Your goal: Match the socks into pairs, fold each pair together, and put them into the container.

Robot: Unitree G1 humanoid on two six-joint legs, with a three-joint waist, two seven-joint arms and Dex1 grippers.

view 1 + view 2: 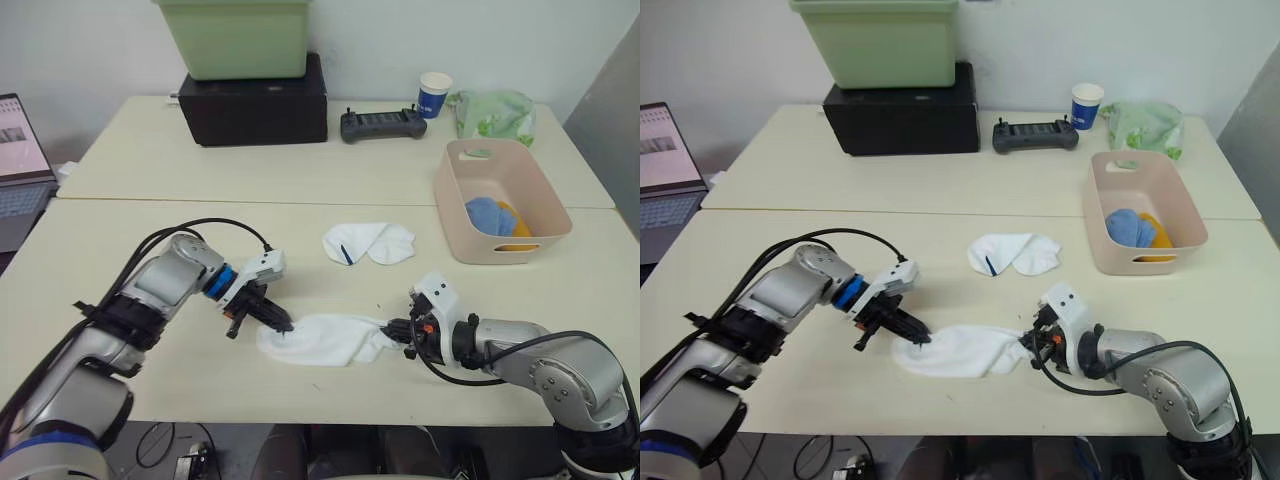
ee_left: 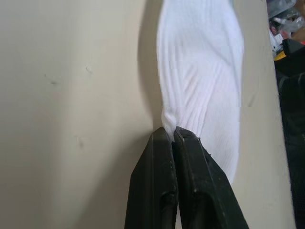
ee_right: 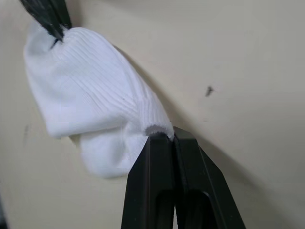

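White sock, near item [image 1: 325, 340]: lies flat along the front edge of the table [image 1: 150, 230], stretched between both arms. Left gripper [image 1: 283, 325]: fingers pressed together on a pinch of fabric at one end of this sock, as the left wrist view confirms. Right gripper [image 1: 399, 330]: fingers likewise closed on the ribbed cuff at the opposite end. Judged purpose of the two-ended hold: to keep the sock taut and straight so it can be carried or laid over its partner without bunching. White sock, far item [image 1: 368, 243]: rests just beyond, toward the middle of the table, apart from the held one, spread in two lobes with a thin dark mark showing; neither gripper touches it. Judged status: the white pair is not yet matched or folded. Container [image 1: 480, 215]: pale pink tub standing to the robot's right on the table, well apart from both grippers, open side up; inside lie a light blue bundle [image 1: 489, 215] and a mustard-orange bundle [image 1: 517, 228], touching each other at the near end. Judged status: two pairs already stowed, leaving room at the far end for the white pair, which appears to be the last.
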